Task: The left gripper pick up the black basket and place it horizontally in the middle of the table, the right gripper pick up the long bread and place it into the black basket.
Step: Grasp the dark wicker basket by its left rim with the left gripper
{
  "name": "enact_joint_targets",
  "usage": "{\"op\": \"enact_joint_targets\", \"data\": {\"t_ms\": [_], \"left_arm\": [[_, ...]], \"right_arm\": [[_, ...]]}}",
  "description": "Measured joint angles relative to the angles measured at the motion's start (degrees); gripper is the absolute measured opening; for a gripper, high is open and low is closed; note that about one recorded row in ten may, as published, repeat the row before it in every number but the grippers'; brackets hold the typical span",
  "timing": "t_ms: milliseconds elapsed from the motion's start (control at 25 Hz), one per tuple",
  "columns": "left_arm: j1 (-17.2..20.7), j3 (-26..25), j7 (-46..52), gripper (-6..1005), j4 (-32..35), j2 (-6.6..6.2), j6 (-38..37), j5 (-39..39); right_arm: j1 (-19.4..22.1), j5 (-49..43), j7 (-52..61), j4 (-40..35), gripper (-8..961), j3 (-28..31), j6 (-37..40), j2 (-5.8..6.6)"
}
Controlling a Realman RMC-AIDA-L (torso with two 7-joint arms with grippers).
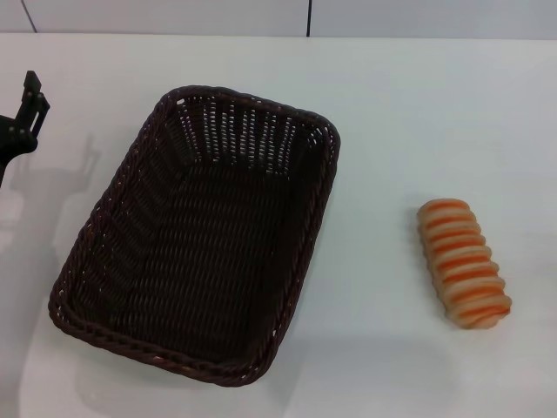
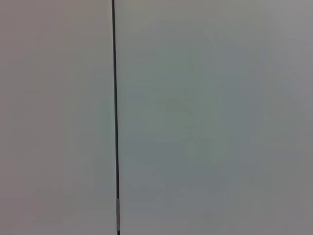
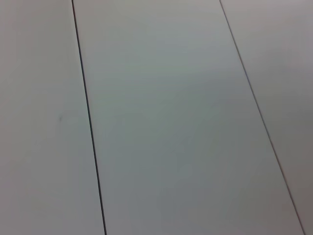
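Note:
The black basket (image 1: 204, 235) lies on the white table (image 1: 409, 113), left of centre, empty, its long side running from near to far and slightly slanted. The long bread (image 1: 463, 263) lies on the table to the right of the basket, apart from it. My left gripper (image 1: 22, 122) shows at the far left edge of the head view, above the table and left of the basket, touching nothing. My right gripper is out of view. Both wrist views show only pale panels with thin dark seams.
The table's far edge meets a wall with dark seams (image 1: 309, 17) at the top of the head view. The left gripper casts a shadow (image 1: 52, 187) on the table beside the basket.

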State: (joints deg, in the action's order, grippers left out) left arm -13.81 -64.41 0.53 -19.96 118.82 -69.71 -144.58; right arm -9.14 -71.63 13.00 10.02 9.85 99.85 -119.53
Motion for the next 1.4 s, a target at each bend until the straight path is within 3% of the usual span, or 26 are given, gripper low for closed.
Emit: {"op": "enact_joint_targets", "data": {"t_ms": [360,560,600,640,680,720,800,840,880,920,960,1000,1040,1080,1160,1200,1240,1280,1320,1360,1400], "left_arm": [[-0.17,0.22,-0.26,787,-0.40,-0.12,0.04,-0.16],[-0.11,0.42,-0.19,785,-5.04,-1.96,3.87,-0.89],[0.13,0.39,0.18,785,-7.39,-2.97,6.46,-1.32],[1.50,0.06,0.52,784,-16.03,-6.02,15.36,-3.72],[2.35,-0.33,0.54,784,-20.58,-7.35,19.68,-4.90],[3.04,-0.56,0.57,784,-23.78,-8.24,22.99,-5.87],[3.04,-0.56,0.57,785,-23.78,-8.24,22.99,-5.87],[6.57,-3.16,2.25,786,-42.70,-12.18,42.71,-11.32],[6.57,-3.16,2.25,786,-42.70,-12.18,42.71,-11.32],[7.87,-5.08,3.30,787,-53.28,-13.51,56.79,-14.30],[7.87,-5.08,3.30,787,-53.28,-13.51,56.79,-14.30],[8.25,-5.94,3.21,787,-57.77,-13.70,63.92,-15.15],[8.58,-8.15,1.03,788,-66.18,-13.08,77.68,-15.63],[8.58,-8.15,1.03,788,-66.18,-13.08,77.68,-15.63],[8.56,-10.26,-2.13,789,-72.14,-11.82,89.90,-15.54],[8.25,-12.36,-5.14,789,-76.12,-10.13,99.35,-15.34],[7.55,-16.24,-9.25,790,-80.81,-6.70,111.44,-15.15],[7.55,-16.24,-9.25,790,-80.81,-6.70,111.44,-15.15],[7.19,-18.83,-11.93,791,-83.11,-3.98,117.79,-15.14],[6.93,-20.75,-13.79,791,-84.75,-2.06,121.92,-15.20],[6.78,-21.77,-14.97,792,-86.17,-0.96,125.67,-15.05]], "right_arm": [[0.05,0.00,0.01,0.00,846,0.00,-0.01,0.00],[-0.08,0.00,0.01,-0.01,846,0.00,-0.01,0.01],[-0.11,0.00,0.03,0.00,846,0.00,0.01,0.03],[-0.12,0.00,0.23,0.00,846,0.00,0.03,0.06],[-0.12,0.00,0.23,0.00,846,0.00,0.03,0.06],[-0.10,0.00,0.34,0.00,846,0.00,0.10,0.09],[-0.09,0.00,0.38,0.00,846,0.00,0.13,0.09],[-0.05,0.00,0.42,0.00,845,0.00,0.17,0.09],[-0.05,0.00,0.42,0.00,845,0.00,0.17,0.09],[-0.03,0.04,0.43,0.00,845,0.00,0.18,0.09],[-0.03,0.04,0.43,0.00,845,0.00,0.18,0.09],[-0.03,0.05,0.44,-0.01,845,0.00,0.18,0.09],[-0.02,0.06,0.45,-0.01,844,0.00,0.15,0.09],[-0.02,0.06,0.45,-0.01,844,0.00,0.15,0.09],[-0.10,0.06,0.46,-0.01,844,0.00,-0.06,0.09],[-0.15,0.06,0.47,0.00,844,0.00,-0.14,0.09],[-0.31,0.05,0.47,0.00,845,0.00,-0.28,0.09],[-0.31,0.05,0.47,0.00,845,0.00,-0.28,0.09],[-0.51,0.05,0.47,0.00,845,-0.01,-0.51,0.07],[-0.60,0.05,0.46,0.08,845,0.00,-0.62,0.07],[-0.60,0.05,0.46,0.08,845,0.00,-0.62,0.07]]}}
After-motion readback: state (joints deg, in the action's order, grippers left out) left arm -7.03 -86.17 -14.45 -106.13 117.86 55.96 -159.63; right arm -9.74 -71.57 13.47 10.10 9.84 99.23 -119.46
